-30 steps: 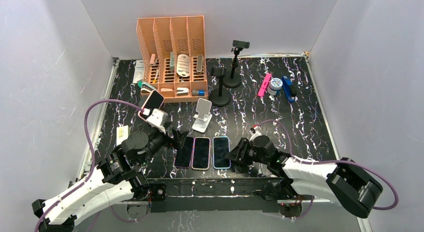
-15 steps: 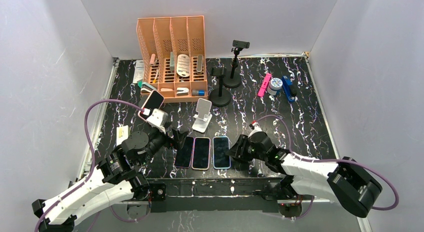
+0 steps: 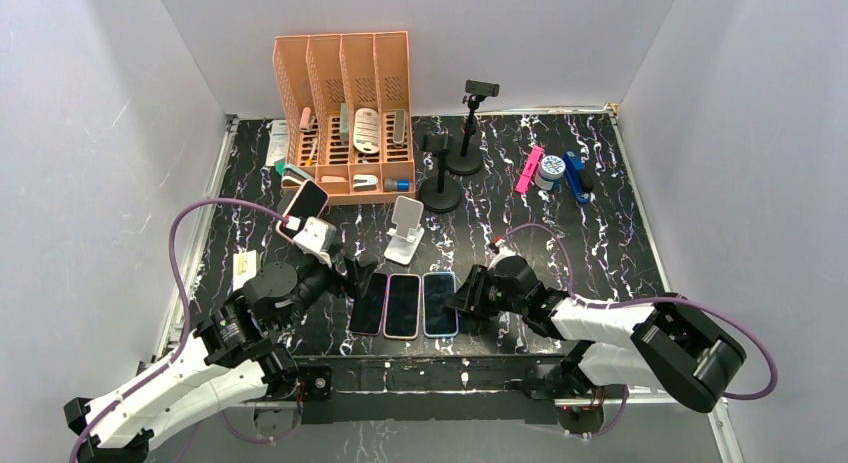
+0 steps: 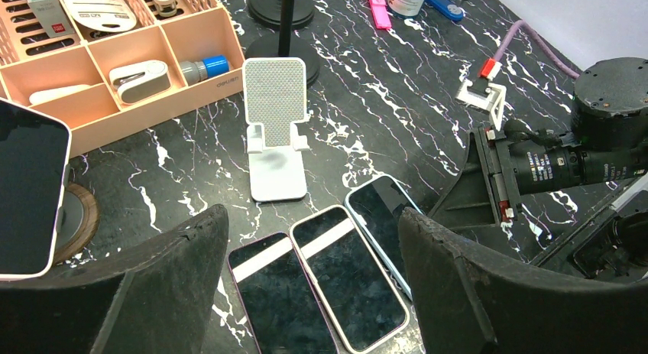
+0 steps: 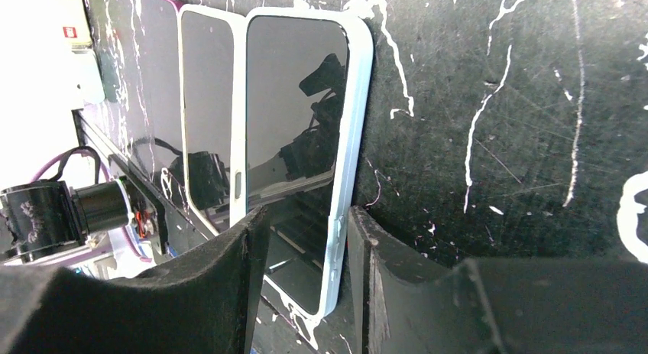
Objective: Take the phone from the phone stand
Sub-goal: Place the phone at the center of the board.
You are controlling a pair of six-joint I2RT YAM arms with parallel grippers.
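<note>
A white phone stand [image 3: 404, 231] stands empty at mid-table; it also shows in the left wrist view [image 4: 275, 125]. Three phones lie flat, side by side, in front of it: a purple one [image 3: 368, 303], a cream one [image 3: 402, 305] and a light-blue one [image 3: 440, 303]. My right gripper [image 3: 462, 301] is low at the blue phone's right edge. In the right wrist view [image 5: 306, 216] its jaws are a little apart, one finger over the screen and the other against the blue phone's [image 5: 298, 102] side. My left gripper [image 4: 313, 285] hovers open and empty over the purple and cream phones.
Another phone [image 3: 308, 200] in a pale case leans tilted over a round wooden base at the left. An orange desk organizer [image 3: 345, 113] stands at the back. Two black tripod stands [image 3: 440, 178] are behind the white stand. Pink, white and blue small items [image 3: 550, 170] lie at the back right.
My right gripper has slid left against the blue phone, and the phone has shifted slightly left toward the cream one. The left arm has not moved.
</note>
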